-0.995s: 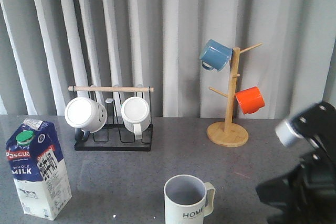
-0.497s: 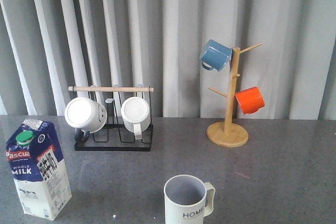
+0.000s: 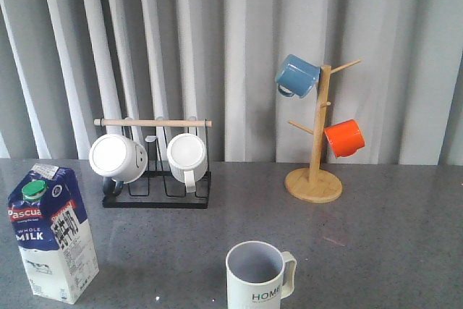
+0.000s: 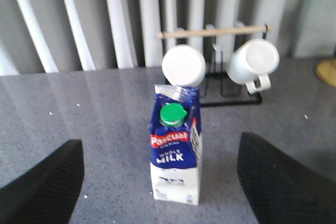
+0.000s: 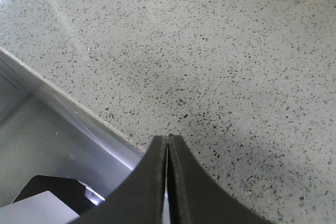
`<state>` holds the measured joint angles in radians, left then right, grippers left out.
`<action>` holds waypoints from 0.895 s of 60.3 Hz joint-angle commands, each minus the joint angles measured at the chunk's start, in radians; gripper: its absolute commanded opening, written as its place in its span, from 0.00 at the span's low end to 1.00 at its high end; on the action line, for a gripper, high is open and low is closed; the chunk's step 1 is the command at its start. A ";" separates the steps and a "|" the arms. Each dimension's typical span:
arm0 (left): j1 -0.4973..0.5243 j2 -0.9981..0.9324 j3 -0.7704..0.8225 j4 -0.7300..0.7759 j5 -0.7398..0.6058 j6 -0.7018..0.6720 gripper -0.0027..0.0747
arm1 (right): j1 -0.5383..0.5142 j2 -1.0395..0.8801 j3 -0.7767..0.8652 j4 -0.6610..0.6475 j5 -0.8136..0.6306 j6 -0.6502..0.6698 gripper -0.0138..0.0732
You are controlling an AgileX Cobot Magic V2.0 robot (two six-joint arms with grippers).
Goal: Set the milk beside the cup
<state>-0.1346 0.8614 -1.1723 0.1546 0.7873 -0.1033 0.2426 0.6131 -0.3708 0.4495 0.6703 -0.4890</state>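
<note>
The milk [image 3: 52,233] is a blue-and-white carton with a green cap, upright at the table's near left. It also shows in the left wrist view [image 4: 176,153], ahead of my open left gripper [image 4: 168,182] and centred between its wide-apart black fingers [image 4: 44,184]; they do not touch it. The cup [image 3: 257,274], off-white with "HOME" lettering, stands at the near middle, well to the right of the milk. My right gripper [image 5: 167,142] is shut and empty over the table's near edge. Neither gripper shows in the front view.
A black wire rack [image 3: 155,179] with a wooden bar holds two white mugs [image 3: 118,158] at the back left. A wooden mug tree [image 3: 315,171] at the back right carries a blue mug [image 3: 296,75] and an orange mug [image 3: 343,137]. Grey curtains hang behind.
The right arm, seen at the front view's lower right a second ago, has left that view. The milk and cup have not moved.
</note>
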 commanded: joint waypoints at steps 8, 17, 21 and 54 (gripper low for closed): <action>-0.007 0.231 -0.335 -0.081 0.123 0.093 0.78 | -0.007 0.000 -0.025 0.017 -0.056 0.008 0.15; -0.007 0.391 -0.514 -0.110 0.282 0.093 0.78 | -0.007 0.000 -0.025 0.017 -0.051 0.009 0.15; -0.007 0.465 -0.583 -0.108 0.351 0.093 0.78 | -0.007 0.000 -0.025 0.017 -0.050 0.009 0.15; -0.006 0.730 -0.719 0.013 0.464 0.057 0.78 | -0.007 0.000 -0.025 0.018 -0.043 0.010 0.15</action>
<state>-0.1359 1.6090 -1.8605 0.1281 1.2661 -0.0310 0.2426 0.6131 -0.3708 0.4495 0.6742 -0.4818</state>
